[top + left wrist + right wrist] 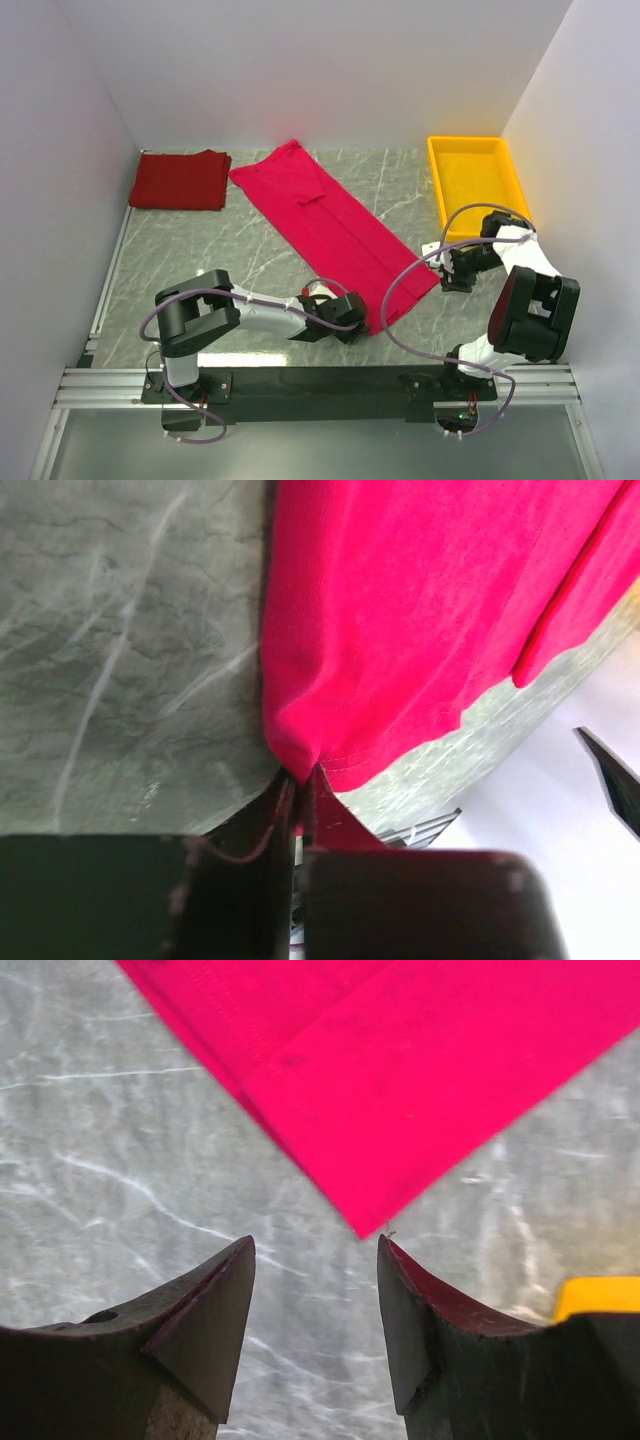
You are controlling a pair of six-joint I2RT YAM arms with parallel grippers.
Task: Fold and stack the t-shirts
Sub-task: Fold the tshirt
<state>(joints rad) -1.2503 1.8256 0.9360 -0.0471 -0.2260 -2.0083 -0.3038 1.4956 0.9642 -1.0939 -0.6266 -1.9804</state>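
Two red shirts are lying on the grey marbled table (pixel 200 250). The bright crimson shirt (pixel 325 225) is stretching as a long folded strip diagonally across the middle, from the far centre down toward the near right. The darker red shirt (pixel 180 180) is sitting folded into a rectangle in the far left corner, near the crimson strip's far end and well apart from its near end. The left gripper (pixel 358 322) is reaching in low from the left and pinching the near corner of the crimson shirt. In its wrist view the fingers are pressing together on the hem, and the cloth is bunching into a small pucker right at the tips. The right gripper (pixel 450 270) is pointing at the strip's other near corner with its fingers spread. In its wrist view the cloth's point is lying just beyond the gap, not between the tips. Whether those tips are touching the table is hard to tell. A yellow tray (pixel 478 180) is sitting in the far right corner.
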